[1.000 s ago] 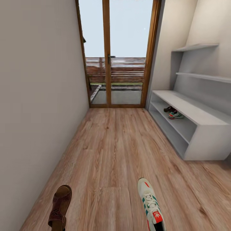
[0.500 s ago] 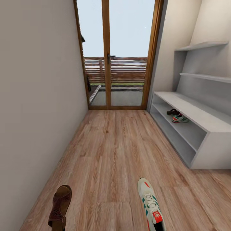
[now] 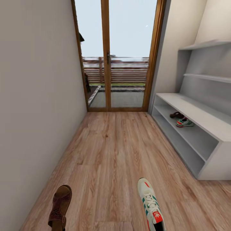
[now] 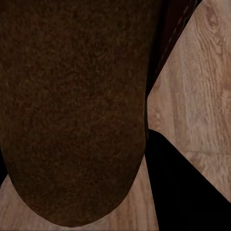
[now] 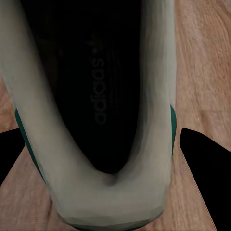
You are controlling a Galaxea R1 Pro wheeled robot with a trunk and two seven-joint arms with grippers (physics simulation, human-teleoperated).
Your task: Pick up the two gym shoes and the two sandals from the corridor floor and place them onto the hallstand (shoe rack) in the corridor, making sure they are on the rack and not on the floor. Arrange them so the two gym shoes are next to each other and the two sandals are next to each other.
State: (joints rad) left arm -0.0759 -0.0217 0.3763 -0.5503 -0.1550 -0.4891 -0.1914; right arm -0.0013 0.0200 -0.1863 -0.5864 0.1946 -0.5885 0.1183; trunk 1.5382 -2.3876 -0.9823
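1. The view has rolled closer to the rack [image 3: 192, 109], now at two o'clock.
2. A sandal [image 3: 176, 115] and sneaker [image 3: 185, 122] sit on its shelf.
3. Carried sandal [image 3: 60, 205] and sneaker [image 3: 150, 203] ride at six o'clock; whether either gripper is clamped, I cannot tell.

A wood-framed glass door [image 3: 117, 57] ends the corridor, a slatted fence [image 3: 128, 69] outside

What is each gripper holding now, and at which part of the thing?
Left: a brown sandal, apparently by its heel end. Right: a gym shoe, apparently by its heel. The fingers' contact itself cannot be seen.
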